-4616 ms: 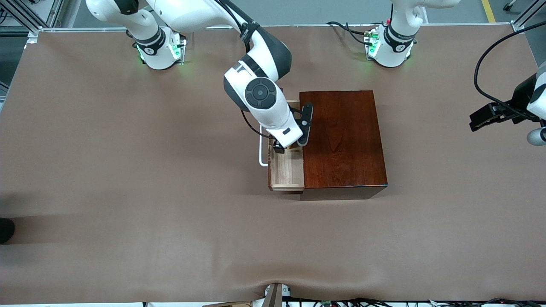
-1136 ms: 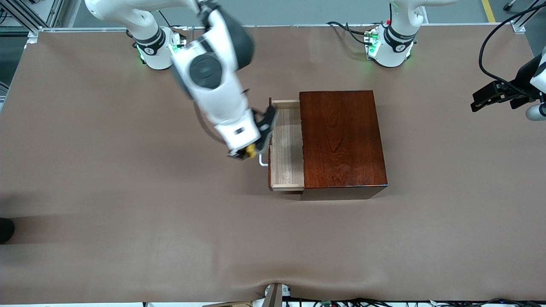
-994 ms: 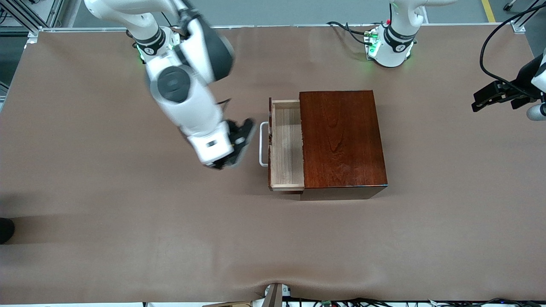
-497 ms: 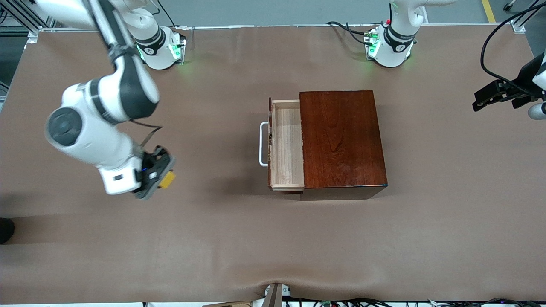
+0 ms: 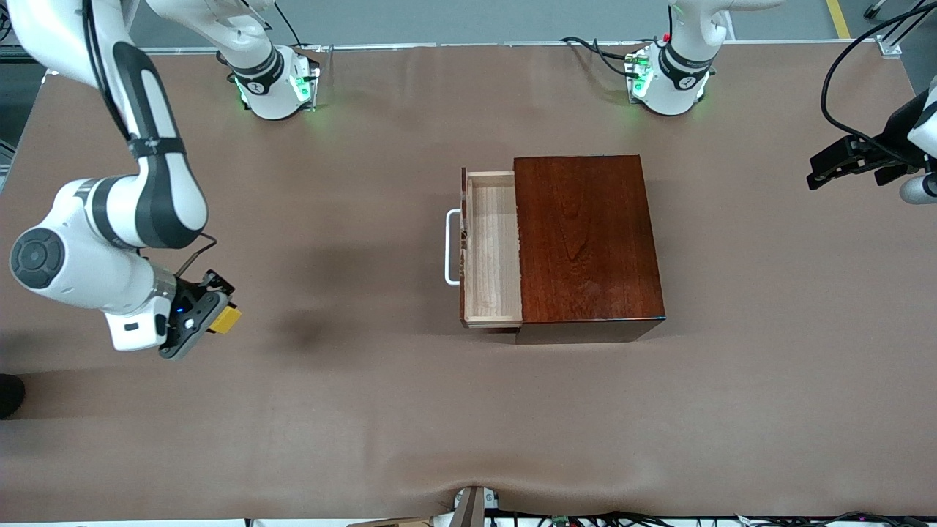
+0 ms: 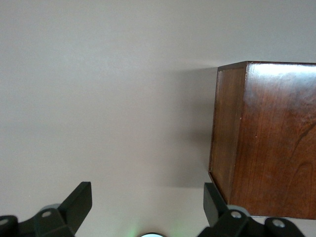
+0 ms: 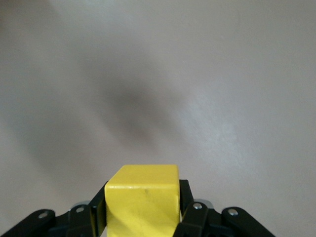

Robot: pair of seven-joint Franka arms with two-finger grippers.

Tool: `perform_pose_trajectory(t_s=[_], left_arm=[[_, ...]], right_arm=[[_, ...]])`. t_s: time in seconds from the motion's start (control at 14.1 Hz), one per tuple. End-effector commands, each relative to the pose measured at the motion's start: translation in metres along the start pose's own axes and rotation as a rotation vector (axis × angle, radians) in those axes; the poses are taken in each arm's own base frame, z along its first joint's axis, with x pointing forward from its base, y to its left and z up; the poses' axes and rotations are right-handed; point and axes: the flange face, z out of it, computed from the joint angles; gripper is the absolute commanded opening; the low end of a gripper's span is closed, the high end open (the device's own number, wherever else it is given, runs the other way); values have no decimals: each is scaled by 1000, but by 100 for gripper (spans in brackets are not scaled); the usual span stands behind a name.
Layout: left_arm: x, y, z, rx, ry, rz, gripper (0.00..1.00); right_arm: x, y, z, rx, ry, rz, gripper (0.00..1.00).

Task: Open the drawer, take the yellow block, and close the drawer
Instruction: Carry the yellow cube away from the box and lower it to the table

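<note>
Brown cloth covers the table (image 5: 381, 410), where 1 dark red-brown box (image 5: 585, 241) sits mid-table with its drawer (image 5: 492, 249) pulled out toward the right arm's end. The right gripper (image 5: 212, 316) hangs over bare cloth near that end, fingers clamped on the yellow block (image 5: 227, 319). The left gripper (image 6: 148, 217) waits at the left arm's end, fingers spread wide, holding nothing.

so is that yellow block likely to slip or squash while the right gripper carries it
Probably neither. The yellow block looks like a rigid cube with flat faces, and the right gripper is shut on two opposite sides, which should hold squarely. It looks small beside the drawer, so likely light. Its smooth finish could let it twist if bumped.
</note>
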Motion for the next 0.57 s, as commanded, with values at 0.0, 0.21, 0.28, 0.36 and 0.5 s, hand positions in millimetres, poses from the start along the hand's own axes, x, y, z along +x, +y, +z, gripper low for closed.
perform_pose_trajectory(t_s=[0.0, 0.21, 0.28, 0.36, 0.5], left_arm=[[-4, 1, -1, 3, 0, 19, 100], [-4, 0, -2, 3, 1, 19, 100], [-6, -1, -5, 2, 9, 15, 100], [-7, -1, -7, 2, 9, 15, 100], [-9, -5, -10, 2, 7, 11, 100]], right_arm=[[-21, 25, 30, 31, 36, 101, 0], [-29, 40, 72, 21, 37, 287, 0], [-30, 43, 81, 11, 39, 362, 0], [-32, 47, 89, 2, 42, 429, 0], [-57, 66, 103, -5, 43, 559, 0]])
